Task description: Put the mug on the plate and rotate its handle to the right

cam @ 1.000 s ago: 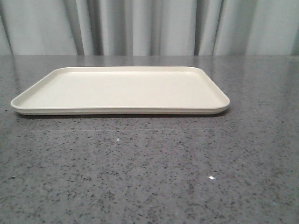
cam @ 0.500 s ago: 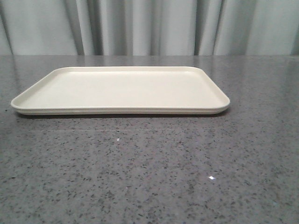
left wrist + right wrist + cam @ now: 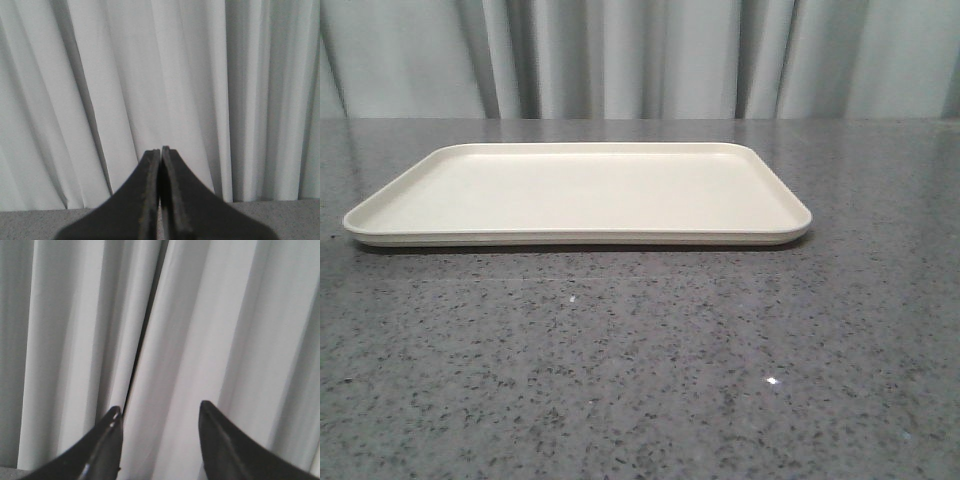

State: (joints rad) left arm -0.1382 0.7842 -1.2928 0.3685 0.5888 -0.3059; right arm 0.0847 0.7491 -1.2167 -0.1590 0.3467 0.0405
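Change since the earlier front frames: none you can check. The plate [image 3: 578,195] sits where it sat, and the two glints on the bench [image 3: 650,370] hold their spots.

Plate: cream, rectangular, rounded corners, low rim. It lies flat on the bench in the upper half of the front view, left of centre, long side across, surface bare. You see it whole; its far rim lies close below the curtain [image 3: 640,60].

Bench: grey speckled stone. It runs out of frame at the left, right and near edges of the front view.

Mug, handle: you have neither in any view, so their place cannot be told from these frames.

Left gripper [image 3: 161,152]: seen in its wrist view only. Its dark fingers [image 3: 148,200] are pressed together, with only a thin seam between them, and nothing is held. Their bases are cut off by the frame edge. They point at the pleated curtain, with a strip of bench showing low down on either side.

Right gripper [image 3: 160,412]: seen in its wrist view only. Its fingers [image 3: 107,445] are spread wide, with a clear gap of curtain between the tips and nothing in it. The picture is soft and only the tips show. A dark sliver sits at one lower corner; you cannot tell what it is.

Arms: neither appears in the front view.
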